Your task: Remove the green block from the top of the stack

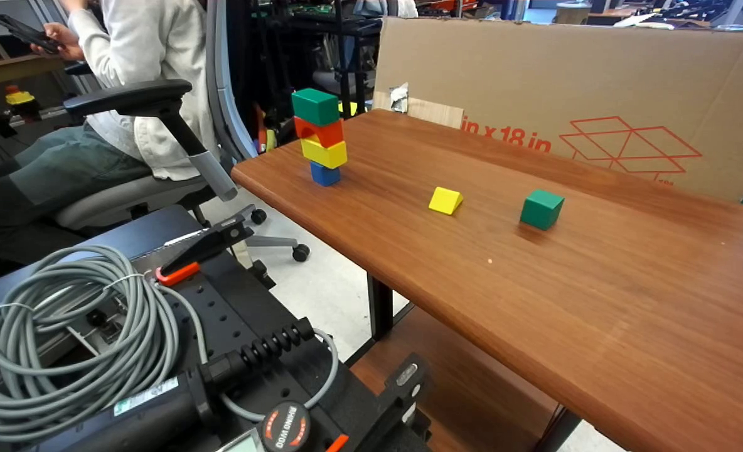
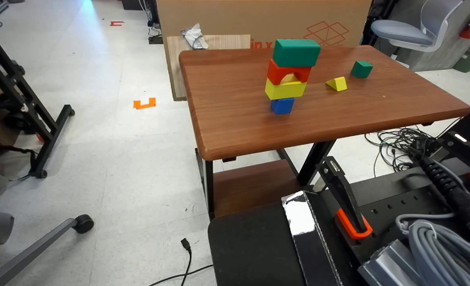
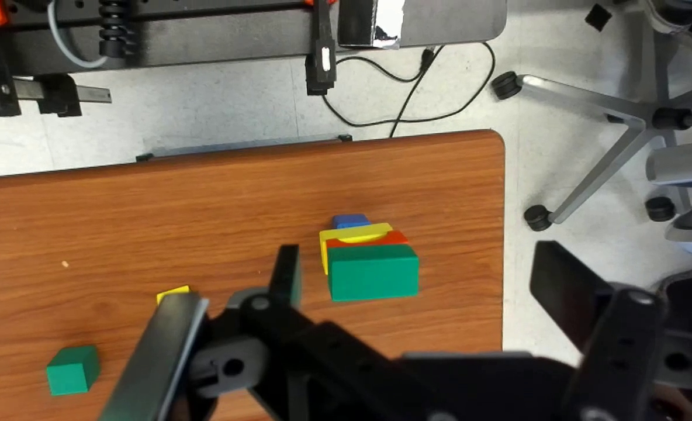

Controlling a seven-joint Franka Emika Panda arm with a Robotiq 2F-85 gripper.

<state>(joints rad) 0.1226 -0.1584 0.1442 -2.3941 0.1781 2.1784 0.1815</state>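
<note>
1. In an exterior view, the stack [image 1: 324, 152] stands above and left of centre, on the table [image 1: 597, 301].
2. On its arch [image 1: 330, 134] rests the top block [image 1: 315, 107].
3. Right of the stack lies the wedge [image 1: 445, 200]; farther right, the cube [image 1: 541, 209].
4. Cardboard [image 1: 534, 88] stands behind the table, upper right.
5. Cable [image 1: 161, 342] lies lower left; a chair [image 1: 120, 198] stands upper left.

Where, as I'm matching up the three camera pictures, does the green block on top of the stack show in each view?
In an exterior view: green block, above and left of centre.
In an exterior view: green block, above and right of centre.
Wrist view: green block, slightly right of and below centre.
Shared landmark: the red arch directly beneath it.
</note>
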